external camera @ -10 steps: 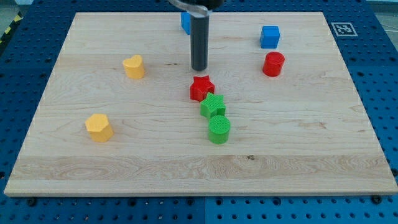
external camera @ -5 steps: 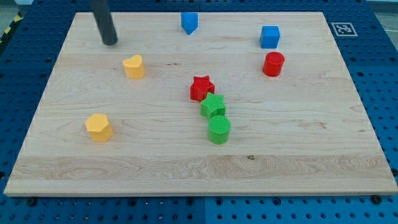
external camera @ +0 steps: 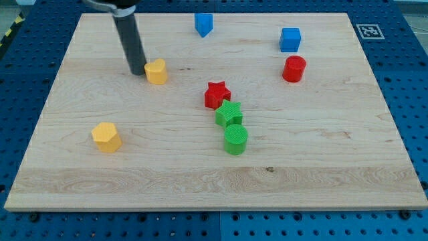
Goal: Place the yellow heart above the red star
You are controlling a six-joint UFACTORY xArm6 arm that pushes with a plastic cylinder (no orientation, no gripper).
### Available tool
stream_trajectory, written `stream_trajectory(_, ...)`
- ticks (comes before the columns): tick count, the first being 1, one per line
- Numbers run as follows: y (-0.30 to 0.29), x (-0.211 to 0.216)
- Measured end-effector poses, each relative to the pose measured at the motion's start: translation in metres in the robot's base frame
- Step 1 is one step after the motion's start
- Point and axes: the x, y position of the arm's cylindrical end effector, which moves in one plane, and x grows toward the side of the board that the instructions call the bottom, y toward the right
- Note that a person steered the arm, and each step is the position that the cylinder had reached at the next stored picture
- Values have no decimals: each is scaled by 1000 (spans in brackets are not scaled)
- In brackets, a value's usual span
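Yellow heart [external camera: 156, 70] sits touching my tip [external camera: 136, 72] on its right; red star [external camera: 217, 95] lies well apart; no pincer shows.

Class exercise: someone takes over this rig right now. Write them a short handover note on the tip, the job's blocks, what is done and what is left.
My tip sits against the view's-left side of the yellow heart.
The red star lies to the heart's right and lower, touching the green star.
Done: contact made with the heart.
Left: push the heart rightward until it sits above the red star.
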Motion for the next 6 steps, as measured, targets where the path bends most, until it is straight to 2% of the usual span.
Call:
stream_trajectory(5,26,35)
stream_trajectory(6,57,32)
